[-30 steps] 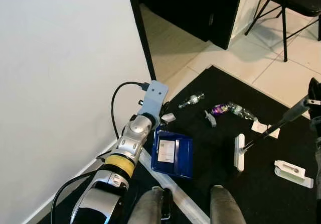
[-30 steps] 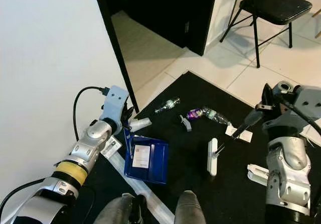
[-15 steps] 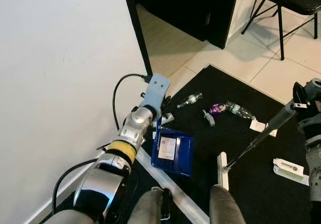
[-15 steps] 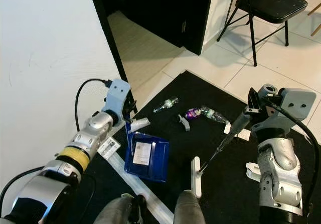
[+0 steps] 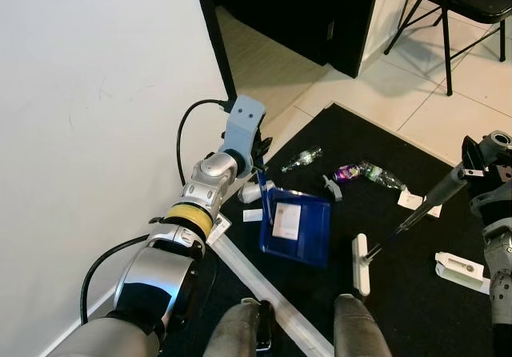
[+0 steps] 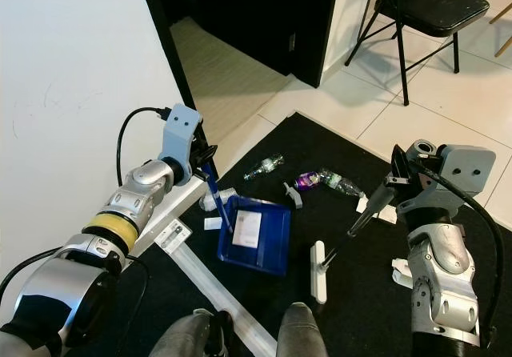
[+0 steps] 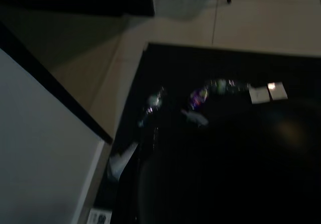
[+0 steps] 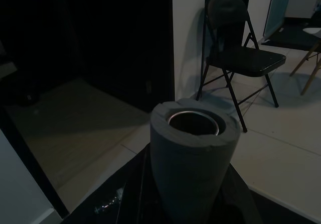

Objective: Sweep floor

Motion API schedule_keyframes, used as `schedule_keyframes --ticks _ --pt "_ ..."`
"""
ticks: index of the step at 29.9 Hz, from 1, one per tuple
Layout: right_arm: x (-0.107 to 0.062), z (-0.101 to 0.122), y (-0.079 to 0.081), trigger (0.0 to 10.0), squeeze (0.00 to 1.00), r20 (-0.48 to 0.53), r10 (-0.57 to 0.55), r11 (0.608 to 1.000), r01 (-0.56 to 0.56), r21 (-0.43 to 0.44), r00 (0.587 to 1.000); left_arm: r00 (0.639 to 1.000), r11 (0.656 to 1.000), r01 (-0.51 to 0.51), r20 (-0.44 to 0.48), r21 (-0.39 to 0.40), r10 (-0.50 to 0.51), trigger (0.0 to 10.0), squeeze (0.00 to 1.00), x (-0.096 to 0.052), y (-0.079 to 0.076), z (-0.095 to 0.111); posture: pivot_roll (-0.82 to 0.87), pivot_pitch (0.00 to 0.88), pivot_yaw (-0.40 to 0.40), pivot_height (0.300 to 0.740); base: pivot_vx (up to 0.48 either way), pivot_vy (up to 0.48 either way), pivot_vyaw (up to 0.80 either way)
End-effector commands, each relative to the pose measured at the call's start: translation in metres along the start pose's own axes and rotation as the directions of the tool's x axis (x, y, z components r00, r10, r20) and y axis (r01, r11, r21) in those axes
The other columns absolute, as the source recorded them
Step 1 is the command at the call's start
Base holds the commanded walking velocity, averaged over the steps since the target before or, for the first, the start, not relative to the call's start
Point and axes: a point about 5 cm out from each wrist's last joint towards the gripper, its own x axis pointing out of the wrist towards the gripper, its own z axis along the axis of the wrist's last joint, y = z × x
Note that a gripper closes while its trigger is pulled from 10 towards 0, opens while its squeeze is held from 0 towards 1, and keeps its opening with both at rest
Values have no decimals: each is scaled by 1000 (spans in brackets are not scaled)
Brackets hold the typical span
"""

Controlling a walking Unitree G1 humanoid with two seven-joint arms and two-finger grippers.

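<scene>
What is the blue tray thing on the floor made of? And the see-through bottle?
The flat blue dustpan looks like smooth hard plastic: even colour, moulded rim, though that's a guess. The small clear crumpled bottle looks like thin plastic, glinting and dented.

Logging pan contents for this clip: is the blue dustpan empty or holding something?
Empty: the blue dustpan just has one white label stuck to it; bottles and wrappers lie outside on the black mat.

A black folding metal chair [image 6: 432,9] is standing on pale floor tiles [image 6: 472,101] at the upper right. A white wall [image 5: 88,133] is filling the left side, with a dark open doorway [image 5: 296,5] showing at top centre.
</scene>
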Motion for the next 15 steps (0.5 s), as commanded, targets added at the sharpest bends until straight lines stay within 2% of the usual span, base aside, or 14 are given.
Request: schedule_keyframes --ticks 1,9,13,15 --pt "-3 4 1 10000 0 25 5 1000 -5 4 1000 998 1000 -1 -62 11 2 10000 0 -1 -1 -14 -224 122 114 740 0 0 0" --pt "-4 3 1 10000 0 22 4 1000 -4 -2 1000 992 1000 -5 -127 12 6 10000 0 -2 -3 -27 -224 126 113 740 0 0 0" --pt "-5 4 -2 10000 0 19 -2 1000 2 -7 1000 986 1000 -9 -167 -15 6 10000 0 -5 -5 -40 -227 131 111 740 0 0 0" --pt "-5 4 -2 10000 0 19 -2 1000 2 -7 1000 986 1000 -9 -167 -15 6 10000 0 -5 -5 -40 -227 131 111 740 0 0 0"
